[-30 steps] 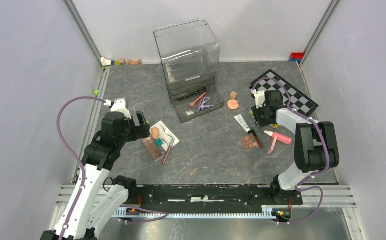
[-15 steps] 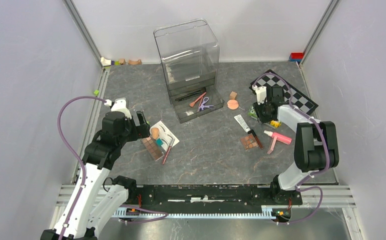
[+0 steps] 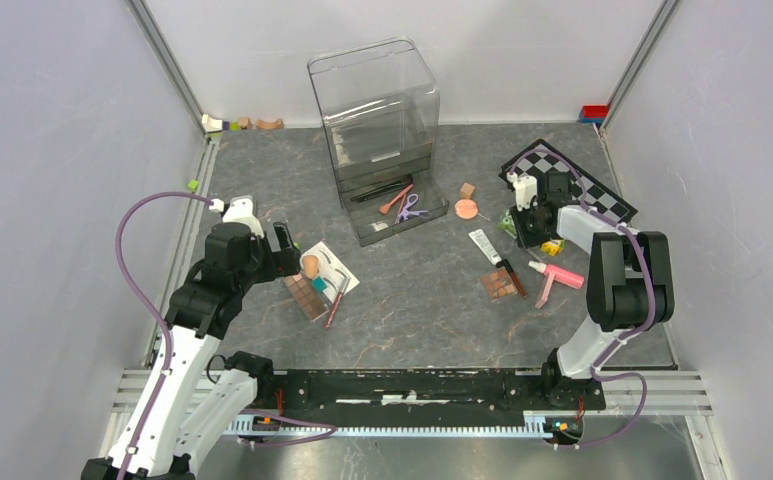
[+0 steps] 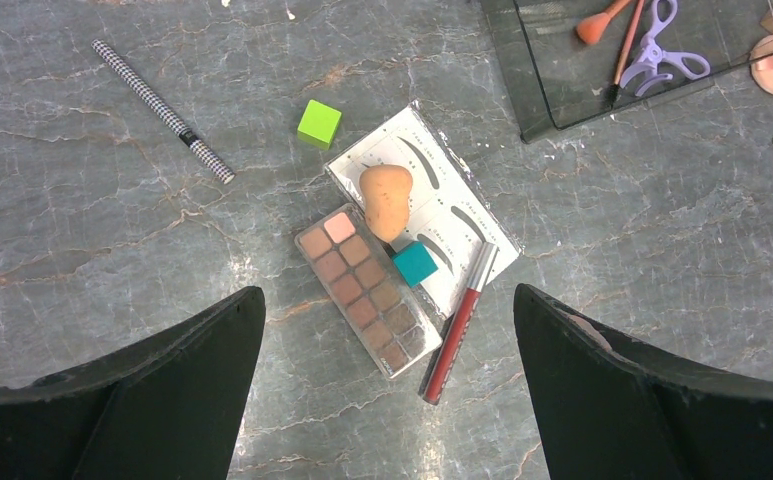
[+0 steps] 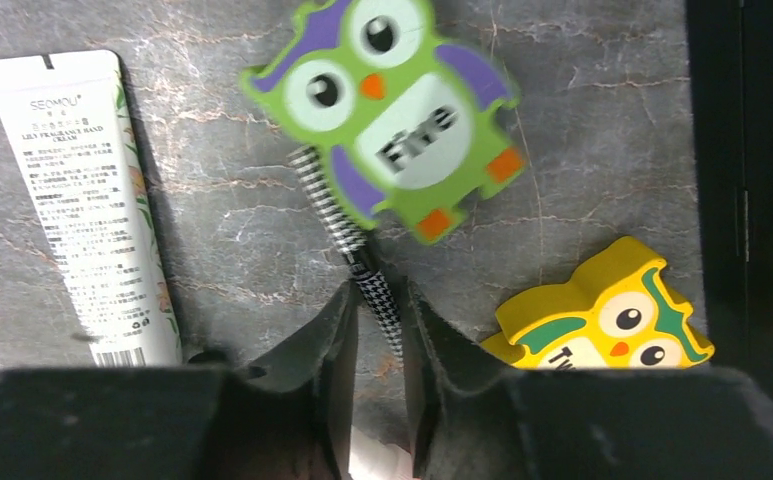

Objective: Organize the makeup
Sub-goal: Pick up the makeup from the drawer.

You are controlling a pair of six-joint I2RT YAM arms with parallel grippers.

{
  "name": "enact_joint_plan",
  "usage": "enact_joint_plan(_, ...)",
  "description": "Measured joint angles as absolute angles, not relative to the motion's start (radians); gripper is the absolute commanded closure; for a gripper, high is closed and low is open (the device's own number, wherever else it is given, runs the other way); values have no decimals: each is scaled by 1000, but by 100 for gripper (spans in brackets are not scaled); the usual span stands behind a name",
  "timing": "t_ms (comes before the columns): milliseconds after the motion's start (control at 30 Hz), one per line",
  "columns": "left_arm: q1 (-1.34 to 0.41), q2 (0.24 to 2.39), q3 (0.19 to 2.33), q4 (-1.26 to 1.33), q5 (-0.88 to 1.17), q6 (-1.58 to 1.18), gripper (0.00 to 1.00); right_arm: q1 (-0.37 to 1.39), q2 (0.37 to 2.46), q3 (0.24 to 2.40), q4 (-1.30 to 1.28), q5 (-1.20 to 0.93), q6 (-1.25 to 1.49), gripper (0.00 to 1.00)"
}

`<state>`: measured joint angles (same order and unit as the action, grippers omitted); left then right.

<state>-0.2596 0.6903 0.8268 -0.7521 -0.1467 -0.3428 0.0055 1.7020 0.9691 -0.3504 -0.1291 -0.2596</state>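
Two arms reach over the grey tabletop (image 3: 412,320) in the top view. The left end effector (image 3: 284,243) hangs just beside the white eyebrow card (image 3: 334,255), and the right end effector (image 3: 522,218) points down beside the checkerboard (image 3: 592,195), its fingertips hidden under its own body. A clear organizer (image 3: 374,100) stands at the back, its drawer (image 3: 382,228) open with the lilac scissors (image 3: 412,210) inside; a pink compact (image 3: 467,209), a white tube (image 3: 484,245) and a pink tube (image 3: 560,274) lie between drawer and right arm. In the left wrist view the fingers stand wide apart, holding nothing, over a brown palette (image 4: 367,290) that touches the card. A peach sponge (image 4: 386,198) and a teal cube (image 4: 415,264) lie on the card, a red pencil (image 4: 459,322) lies along its edge, and a checked pencil (image 4: 162,110) lies well apart to the left. The drawer and compact are cut off by the frame. In the right wrist view the fingers (image 5: 332,340) stand narrowly apart on either side of a second checked pencil (image 5: 377,290), whose far end shows beside a green owl (image 5: 392,110). Whether they press it I cannot tell. A yellow owl (image 5: 602,320) is partly hidden behind the right finger.
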Motion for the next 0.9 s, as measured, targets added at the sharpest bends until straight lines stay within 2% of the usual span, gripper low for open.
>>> enact_joint_plan(267, -260, 690, 827, -752, -146, -343, 0, 5, 1701, 970, -353, -155, -281, 100)
enact_joint_plan(633, -260, 691, 827, -752, -146, -343, 0, 6, 1566, 929, -335, -272, -286, 100)
enact_joint_plan(900, -260, 692, 826, -744, -127, -342, 0, 46, 1414, 827, -170, -344, -258, 100)
